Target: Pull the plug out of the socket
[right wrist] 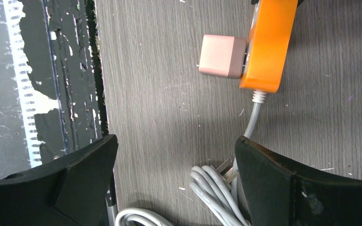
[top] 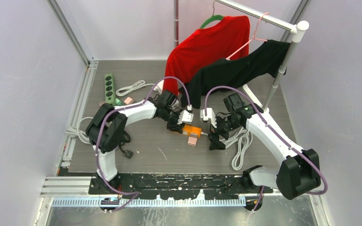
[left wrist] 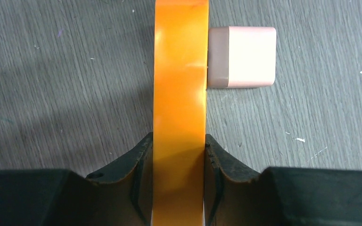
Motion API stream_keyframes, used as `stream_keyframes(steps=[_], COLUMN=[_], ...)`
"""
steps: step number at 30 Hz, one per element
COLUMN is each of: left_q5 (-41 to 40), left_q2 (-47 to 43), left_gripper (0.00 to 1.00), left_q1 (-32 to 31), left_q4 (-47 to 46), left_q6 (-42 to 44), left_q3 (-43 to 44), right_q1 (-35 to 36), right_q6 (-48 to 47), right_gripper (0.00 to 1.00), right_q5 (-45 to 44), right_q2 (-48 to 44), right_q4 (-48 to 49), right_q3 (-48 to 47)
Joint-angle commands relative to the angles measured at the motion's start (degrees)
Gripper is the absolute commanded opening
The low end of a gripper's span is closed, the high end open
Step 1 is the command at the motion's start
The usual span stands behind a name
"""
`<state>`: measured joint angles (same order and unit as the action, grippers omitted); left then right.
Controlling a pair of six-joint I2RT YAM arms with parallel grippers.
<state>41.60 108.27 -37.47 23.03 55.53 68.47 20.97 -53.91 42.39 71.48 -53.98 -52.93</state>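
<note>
The orange socket [top: 192, 129] lies on the grey table, with a pink plug [top: 193, 140] stuck in its near side. In the left wrist view the socket [left wrist: 179, 84] runs up the middle and the plug [left wrist: 244, 56] juts from its right side. My left gripper [left wrist: 179, 157] is shut on the socket, both pads pressed flat against its sides. My right gripper [right wrist: 176, 160] hangs open just right of the socket [right wrist: 268, 42] and plug [right wrist: 221, 55], touching neither. The socket's grey cable [right wrist: 252, 117] runs down toward the right finger.
A coiled grey cable [top: 240, 146] lies under the right gripper. A green power strip [top: 109, 87] and a white cable [top: 131, 87] sit at the back left. A rack [top: 283, 70] holds a red shirt [top: 207, 44] and a black shirt [top: 240, 68].
</note>
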Motion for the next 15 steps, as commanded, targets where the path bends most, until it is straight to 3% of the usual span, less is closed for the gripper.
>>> stream_keyframes(steps=[1,8,15], left_q5=[3.7,8.0,19.6], left_q2=[1.6,-1.4,1.4], left_gripper=[0.00,0.00,0.00], left_q1=[0.0,0.0,0.0], left_q4=[4.7,-0.3,-2.9], left_q6=[-5.4,-34.5,-51.8], left_q3=[2.3,-1.8,-6.2], right_q1=[-0.2,-0.3,-0.5], right_q6=[-2.3,-6.5,-11.8], right_gripper=[1.00,1.00,1.00], right_q5=[3.2,6.1,7.0], right_q2=[-2.9,-5.2,-8.1], right_q4=[-1.1,-0.8,3.2], right_q3=[-2.0,0.2,4.6])
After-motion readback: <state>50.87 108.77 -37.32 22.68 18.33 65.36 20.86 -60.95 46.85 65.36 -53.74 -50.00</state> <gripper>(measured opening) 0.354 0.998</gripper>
